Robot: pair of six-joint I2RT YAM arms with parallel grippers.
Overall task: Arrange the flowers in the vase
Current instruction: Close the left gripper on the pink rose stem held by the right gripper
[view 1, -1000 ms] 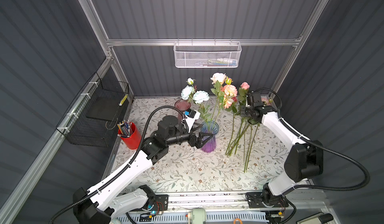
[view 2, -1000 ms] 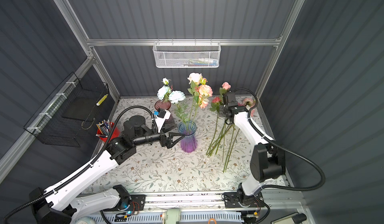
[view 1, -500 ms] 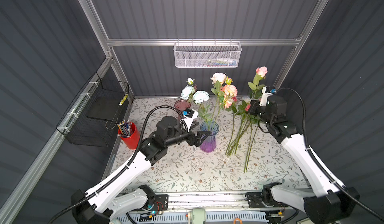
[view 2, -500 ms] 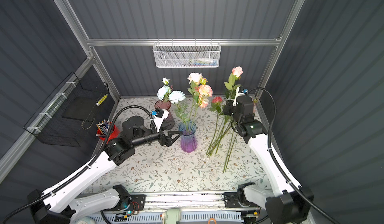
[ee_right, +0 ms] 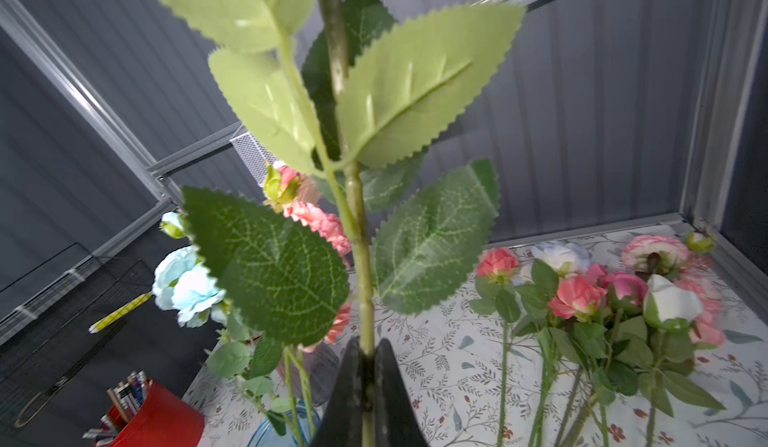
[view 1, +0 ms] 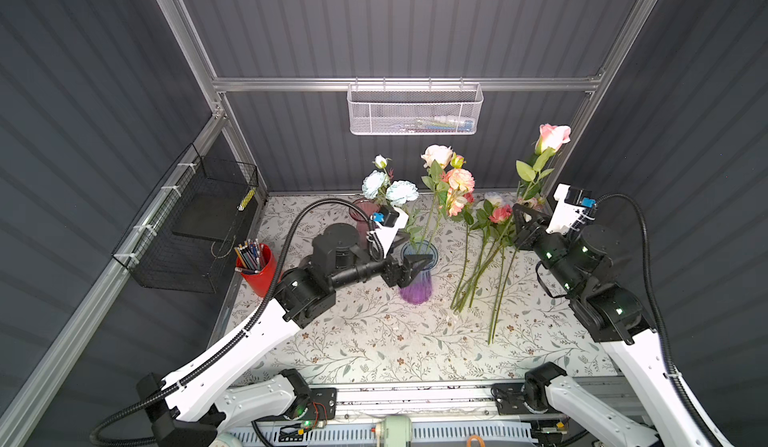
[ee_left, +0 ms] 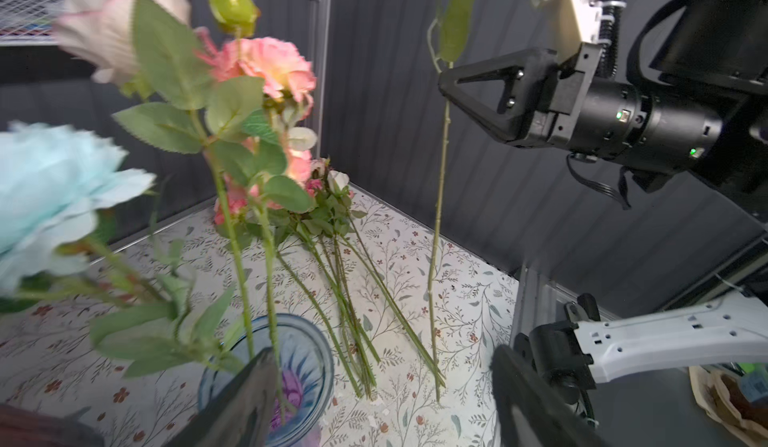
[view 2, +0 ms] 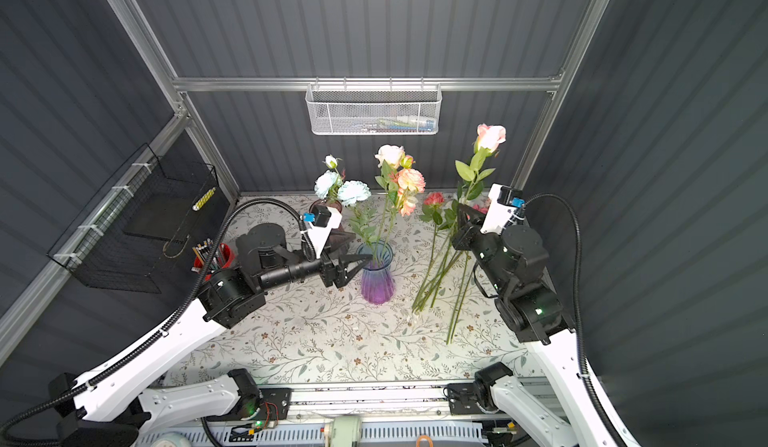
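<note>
My right gripper [view 1: 524,224] [ee_right: 366,357] is shut on the green stem of a pink rose [view 1: 552,135] and holds it upright at the right of the table. In the left wrist view the right gripper [ee_left: 446,85] pinches the stem partway down. The stem's foot hangs near the table. The blue and purple glass vase [view 1: 417,276] [view 2: 376,276] stands mid-table with pale blue, cream and coral flowers [view 1: 451,179] in it. My left gripper [view 1: 419,260] [ee_left: 382,353] is open at the vase's rim, one finger over its mouth. Several flowers [view 1: 486,249] lie right of the vase.
A dark maroon vase [view 1: 363,212] stands behind my left wrist. A red cup of pencils [view 1: 255,268] sits at the table's left edge. A black wire basket [view 1: 195,224] hangs on the left wall, a white mesh basket [view 1: 415,110] on the back wall.
My right arm has drawn back and lifted the pink rose out of the lying bunch until it stands upright. My left gripper has stayed at the vase and narrowed a little.
</note>
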